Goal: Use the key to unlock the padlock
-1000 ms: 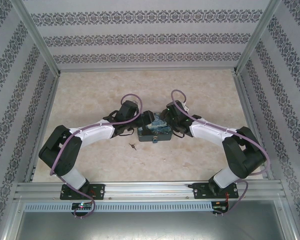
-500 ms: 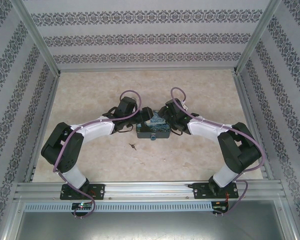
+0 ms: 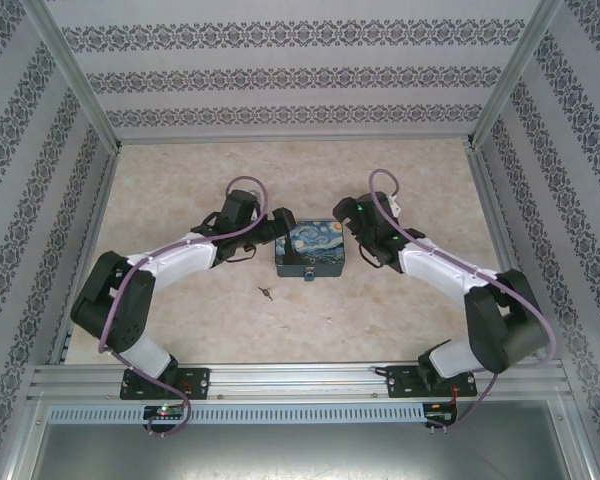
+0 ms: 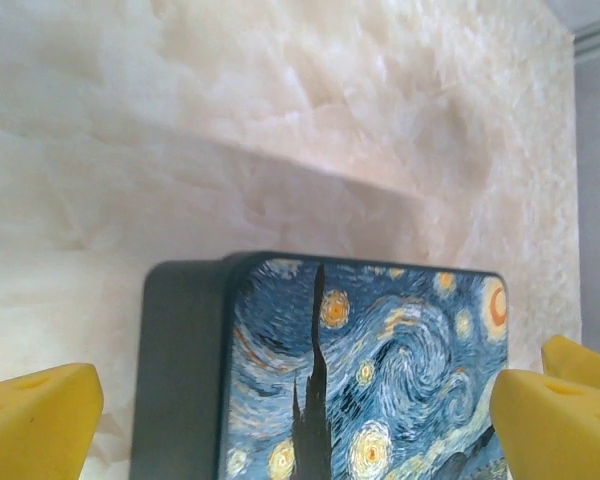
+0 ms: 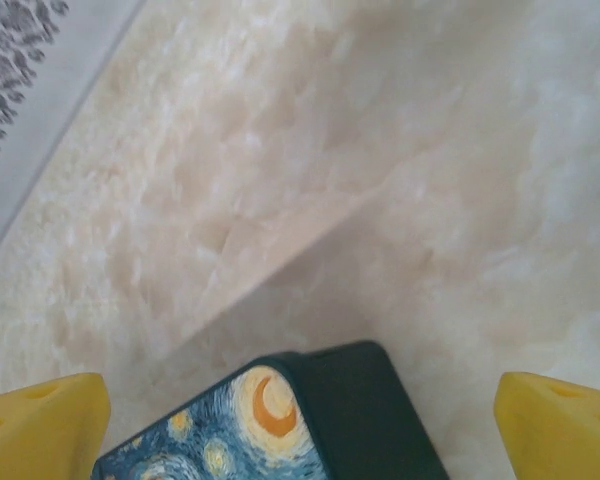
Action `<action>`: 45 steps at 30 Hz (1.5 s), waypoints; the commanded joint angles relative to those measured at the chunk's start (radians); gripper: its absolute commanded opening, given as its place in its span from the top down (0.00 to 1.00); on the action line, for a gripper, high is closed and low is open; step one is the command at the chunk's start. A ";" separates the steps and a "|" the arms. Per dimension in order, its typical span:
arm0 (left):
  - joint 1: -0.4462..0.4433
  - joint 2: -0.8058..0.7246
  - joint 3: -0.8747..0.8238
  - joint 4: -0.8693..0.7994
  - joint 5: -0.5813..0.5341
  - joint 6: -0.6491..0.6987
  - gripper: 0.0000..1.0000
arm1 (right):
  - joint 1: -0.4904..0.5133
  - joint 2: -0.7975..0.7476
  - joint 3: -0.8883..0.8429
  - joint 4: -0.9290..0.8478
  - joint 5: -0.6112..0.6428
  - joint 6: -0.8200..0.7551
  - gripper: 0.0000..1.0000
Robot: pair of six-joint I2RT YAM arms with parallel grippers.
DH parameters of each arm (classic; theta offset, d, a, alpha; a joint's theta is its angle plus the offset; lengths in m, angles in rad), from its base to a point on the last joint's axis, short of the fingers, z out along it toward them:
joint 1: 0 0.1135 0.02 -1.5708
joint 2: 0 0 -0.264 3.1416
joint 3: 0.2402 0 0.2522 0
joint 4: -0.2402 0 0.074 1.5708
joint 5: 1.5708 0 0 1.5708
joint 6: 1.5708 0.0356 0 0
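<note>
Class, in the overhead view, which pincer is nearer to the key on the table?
Left. The left pincer is left of the Starry Night box, just beyond the key; the right pincer is right of the box, farther off.

A box [image 3: 310,248] is set mid-tabletop [image 3: 180,320]. The padlock [image 3: 307,275] is seen against its near side. The key [image 3: 267,292] is laid on the tabletop, near-left of the box, apart from it. The box is flanked by the left end effector [image 3: 276,226] and right end effector [image 3: 355,225].

Box [image 4: 380,380] with glossy printed lid, smooth marble-look table [image 3: 180,200], dark metallic key [image 3: 267,293]
</note>
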 commanded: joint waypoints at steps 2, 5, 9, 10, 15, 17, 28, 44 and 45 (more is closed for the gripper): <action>0.048 -0.124 -0.047 -0.027 0.016 0.045 0.01 | -0.085 -0.081 -0.100 0.037 -0.048 -0.074 0.02; 0.080 -0.193 -0.078 -0.063 0.018 0.049 0.01 | -0.112 -0.131 -0.106 -0.012 -0.067 -0.167 0.02; 0.110 -0.258 -0.095 -0.145 0.011 0.057 0.01 | -0.111 -0.204 -0.111 -0.044 -0.169 -0.295 0.02; 0.113 -0.270 -0.087 -0.184 -0.004 0.056 0.01 | -0.105 -0.226 -0.121 -0.035 -0.211 -0.310 0.02; 0.116 -0.294 -0.048 -0.340 -0.039 0.086 0.01 | 0.018 -0.309 -0.132 -0.063 -0.237 -0.362 0.05; 0.117 -0.316 -0.066 -0.334 -0.042 0.088 0.01 | 0.083 -0.320 -0.127 -0.082 -0.223 -0.370 0.07; 0.116 -0.524 -0.199 -0.255 -0.195 -0.026 0.01 | 0.447 -0.126 0.009 -0.222 -0.098 -0.453 0.17; 0.157 -0.541 -0.238 -0.244 -0.135 -0.094 0.01 | 0.632 0.279 0.280 -0.334 -0.021 -0.566 0.37; 0.162 -0.544 -0.244 -0.240 -0.134 -0.098 0.01 | 0.637 0.296 0.293 -0.339 -0.016 -0.567 0.38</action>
